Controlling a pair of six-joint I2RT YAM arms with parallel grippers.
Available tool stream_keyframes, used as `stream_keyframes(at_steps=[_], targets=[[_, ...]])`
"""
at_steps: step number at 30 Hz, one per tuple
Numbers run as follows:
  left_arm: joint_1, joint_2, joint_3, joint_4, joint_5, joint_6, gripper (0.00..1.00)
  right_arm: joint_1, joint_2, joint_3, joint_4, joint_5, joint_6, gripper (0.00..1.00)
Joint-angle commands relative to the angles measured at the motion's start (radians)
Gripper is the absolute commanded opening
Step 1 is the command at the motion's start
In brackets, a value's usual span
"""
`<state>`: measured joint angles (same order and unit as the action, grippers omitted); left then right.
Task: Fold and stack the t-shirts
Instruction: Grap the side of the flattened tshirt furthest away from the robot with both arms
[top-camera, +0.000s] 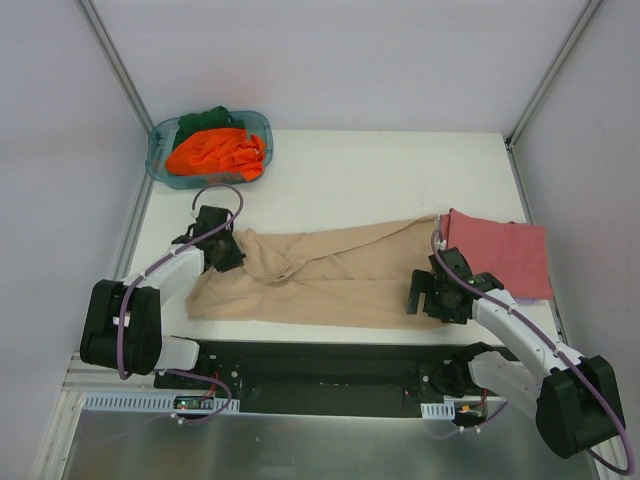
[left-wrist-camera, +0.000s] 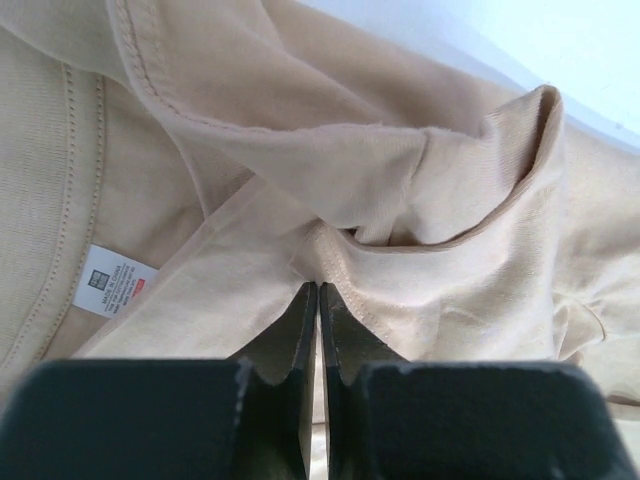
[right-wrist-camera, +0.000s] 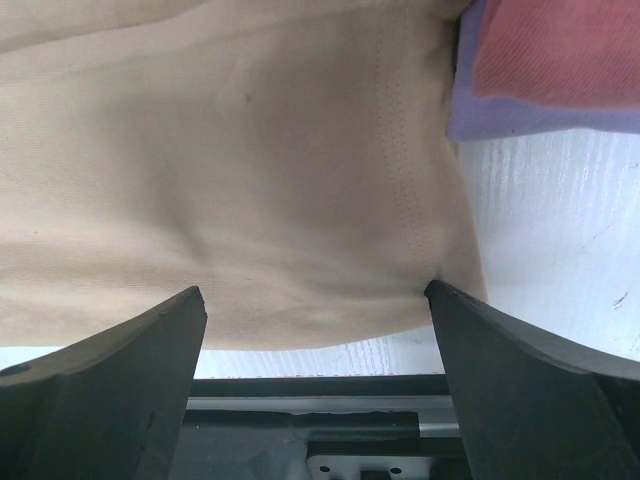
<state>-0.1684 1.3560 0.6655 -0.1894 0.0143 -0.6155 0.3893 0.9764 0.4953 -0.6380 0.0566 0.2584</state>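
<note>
White tabletop (top-camera: 380, 170) fills the booth between pale walls, and a tan-beige t-shirt (top-camera: 330, 275) lies stretched across its near half, reaching from one gripper to the other. The left gripper (left-wrist-camera: 318, 295) sits at the shirt's left end with its jaws pressed flat together, the tips nipping a raised fold of the tan cloth right in front of them. Beyond those tips the fabric bunches into loose ridges and a stitched hem curls over. Off to this gripper's left a small white care label (left-wrist-camera: 117, 281) lies on the inside of the shirt, near a double row of stitching. The right gripper (right-wrist-camera: 312, 290) hangs over the shirt's opposite end with its jaws spread wide, one finger (right-wrist-camera: 120, 370) at each side of the cloth's near edge, holding nothing; whether the fingertips touch the fabric I cannot tell. Ahead of it the tan cloth lies smooth, with a stitched line running away from the fingers. Ahead and to this gripper's right a dusty red t-shirt (right-wrist-camera: 560, 50) lies folded flat on a lavender t-shirt (right-wrist-camera: 500, 125), whose edge peeks out beneath it, and the tan shirt's corner just meets this pile. Far ahead of the left gripper, at the table's back corner, a teal tub (top-camera: 160, 150) holds a crumpled bright orange t-shirt (top-camera: 215, 152) with a dark green t-shirt (top-camera: 205, 120) behind it
</note>
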Motion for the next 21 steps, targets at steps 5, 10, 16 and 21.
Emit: stream_keyframes(at_steps=[5,10,16,21], targets=[[0.004,-0.02,0.08,-0.012,-0.016,0.03,0.0,-0.004,0.008,0.014,-0.037,0.012,0.018,0.96],[0.004,0.003,0.184,0.001,0.062,0.031,0.0,-0.006,0.019,0.035,-0.031,0.02,0.016,0.96],[0.004,0.168,0.403,-0.001,0.105,0.008,0.0,-0.01,0.082,0.144,-0.028,0.052,-0.013,0.96],[0.004,0.36,0.638,-0.031,0.105,0.003,0.0,-0.032,0.192,0.276,-0.017,0.103,-0.034,0.96]])
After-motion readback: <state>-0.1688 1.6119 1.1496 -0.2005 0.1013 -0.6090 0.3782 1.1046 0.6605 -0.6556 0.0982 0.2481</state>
